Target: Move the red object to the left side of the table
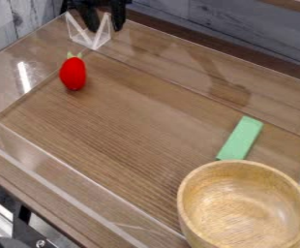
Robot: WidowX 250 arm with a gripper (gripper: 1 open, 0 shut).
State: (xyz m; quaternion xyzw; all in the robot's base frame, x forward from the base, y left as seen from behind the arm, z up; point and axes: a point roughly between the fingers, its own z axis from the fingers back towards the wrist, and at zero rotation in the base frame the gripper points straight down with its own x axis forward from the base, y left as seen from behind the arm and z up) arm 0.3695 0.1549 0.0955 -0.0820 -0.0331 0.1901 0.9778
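Observation:
The red object (73, 73), a small glossy strawberry-like toy, lies on the wood-grain table (139, 126) near its far left corner, close to the clear wall. My gripper (92, 29) hangs at the top edge of the camera view, above and a little to the right of the red object, pointing down. Its two dark fingers stand apart with nothing between them, and it does not touch the toy. The upper part of the gripper is cut off by the frame.
A flat light-green block (241, 138) lies at the right. A large wooden bowl (243, 206) stands at the near right corner. Low clear acrylic walls (37, 160) border the tabletop.

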